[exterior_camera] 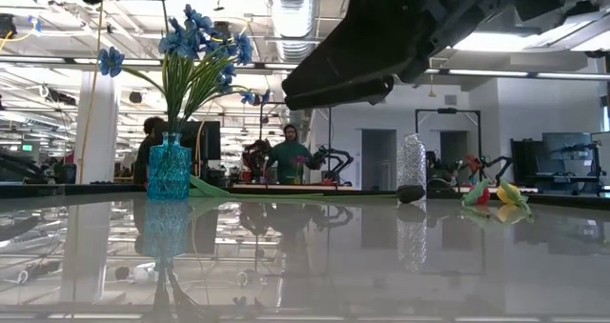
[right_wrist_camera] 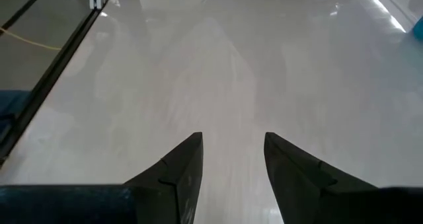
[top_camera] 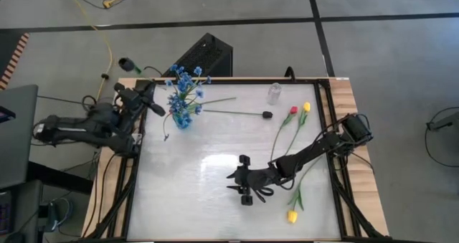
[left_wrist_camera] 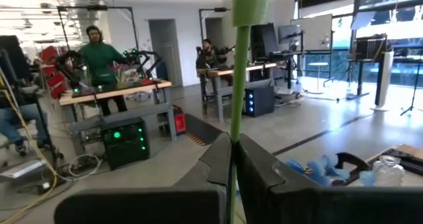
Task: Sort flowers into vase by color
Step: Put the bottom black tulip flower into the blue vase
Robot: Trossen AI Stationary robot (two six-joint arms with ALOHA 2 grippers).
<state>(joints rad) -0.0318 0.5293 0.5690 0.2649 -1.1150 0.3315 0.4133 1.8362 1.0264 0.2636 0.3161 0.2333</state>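
My left gripper (top_camera: 150, 99) (left_wrist_camera: 232, 168) hangs over the table's far left corner, shut on the thin green stem of a black-headed flower (top_camera: 126, 63). Beside it a blue glass vase (top_camera: 182, 119) (exterior_camera: 169, 167) holds the blue sprays (top_camera: 185, 82). A second black-headed flower (top_camera: 266, 115) lies flat on the table. The red tulip (top_camera: 292, 110) and a yellow tulip (top_camera: 306, 107) lie side by side at the right. Another yellow tulip (top_camera: 292, 216) lies near the near edge. My right gripper (top_camera: 234, 180) (right_wrist_camera: 232, 145) is open above the bare middle of the table, touching nothing. My left gripper pinches the black-headed flower's stem (left_wrist_camera: 232, 148) between its two fingers (left_wrist_camera: 219, 163). The stem runs on past the fingertips as a straight green shaft (left_wrist_camera: 240, 72). The flower is lifted clear, its bloom out beyond the table's far left corner, and its lower stem end (top_camera: 166, 130) hangs near the blue vase.
A small clear glass vase (top_camera: 275, 92) (exterior_camera: 411, 166) stands near the far edge, right of the middle. Black rails run along the table's left and right sides (top_camera: 331, 114). People and workbenches show in the room beyond the table (left_wrist_camera: 99, 59).
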